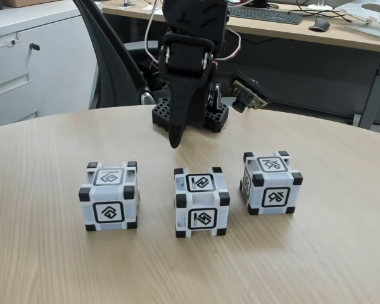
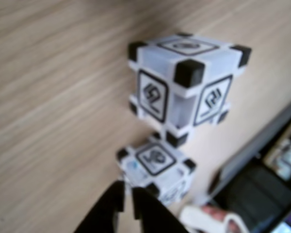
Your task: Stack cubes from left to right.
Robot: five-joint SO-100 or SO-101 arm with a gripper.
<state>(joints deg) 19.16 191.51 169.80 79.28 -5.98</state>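
1. fixed view: three cubes stand in a row on the wooden bench (image 1: 44, 266), all apart from one another, none stacked. the left cube (image 1: 109, 196) is at 9 o'clock of the middle cube (image 1: 201, 202); the right cube (image 1: 271, 182) is at about 2 o'clock of the middle one, set a little further back.
2. fixed view: the gripper (image 1: 175, 140) hangs tip-down behind the row, with its tip above the bench. from the tip the middle cube lies at roughly 5 o'clock and is the nearest; the left cube lies at about 8 o'clock, the right at about 4 o'clock.
3. fixed view: the jaws look pressed together into one point, holding nothing.
4. wrist view: the gripper (image 2: 127, 200) enters from 6 o'clock, its fingertips nearly touching and empty. one cube (image 2: 155, 167) sits just past the tip at about 1 o'clock; another cube (image 2: 186, 82) lies beyond it at 12 to 1 o'clock.
5. judgement: stacking has not begun; the gripper must spread its jaws and shift towards a cube before any grasp.
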